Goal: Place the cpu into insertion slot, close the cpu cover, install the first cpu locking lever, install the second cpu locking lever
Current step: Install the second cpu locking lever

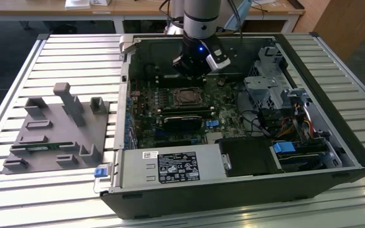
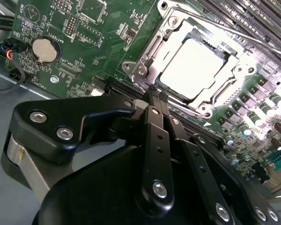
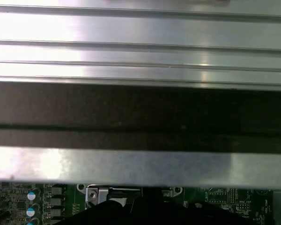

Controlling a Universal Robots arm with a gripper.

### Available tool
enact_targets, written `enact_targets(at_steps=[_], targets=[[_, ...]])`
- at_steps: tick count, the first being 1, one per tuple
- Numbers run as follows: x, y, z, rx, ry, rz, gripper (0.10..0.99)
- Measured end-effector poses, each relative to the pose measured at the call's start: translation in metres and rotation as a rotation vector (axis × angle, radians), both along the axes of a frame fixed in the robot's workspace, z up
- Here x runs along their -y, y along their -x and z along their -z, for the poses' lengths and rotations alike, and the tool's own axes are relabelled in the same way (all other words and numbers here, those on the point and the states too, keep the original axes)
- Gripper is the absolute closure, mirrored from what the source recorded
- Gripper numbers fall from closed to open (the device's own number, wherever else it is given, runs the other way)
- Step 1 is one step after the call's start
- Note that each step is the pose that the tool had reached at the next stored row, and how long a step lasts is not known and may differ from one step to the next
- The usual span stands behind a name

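In the second wrist view the cpu (image 2: 192, 65) lies flat in the insertion slot (image 2: 141, 70), its silver top glaring under the light. The cpu cover (image 2: 238, 70) is down over it, framing it through its window. A thin lever rod (image 2: 234, 35) runs along one side of the socket; whether it is latched I cannot tell. My gripper (image 2: 154, 96) has its black fingers pressed together with nothing between them, tips just off the socket's edge. In the exterior view the gripper (image 1: 194, 76) hangs inside the open case just behind the insertion slot (image 1: 186, 96).
A black ribbed heatsink (image 1: 182, 122) sits in front of the socket, and drive cages and cables (image 1: 277, 95) fill the exterior view's right. A grey fixture block (image 1: 55, 128) stands on the slatted table at the left. The case wall (image 3: 140, 164) rises close by the wrist.
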State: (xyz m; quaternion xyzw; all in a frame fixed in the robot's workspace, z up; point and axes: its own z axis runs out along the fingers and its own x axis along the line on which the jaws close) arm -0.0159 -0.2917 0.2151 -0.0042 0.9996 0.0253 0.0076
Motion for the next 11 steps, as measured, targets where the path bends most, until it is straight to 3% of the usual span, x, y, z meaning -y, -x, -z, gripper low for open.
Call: enact_targets(at_steps=[11], targets=[[0.0114,0.0,0.0,0.0,0.0,0.0,0.98]])
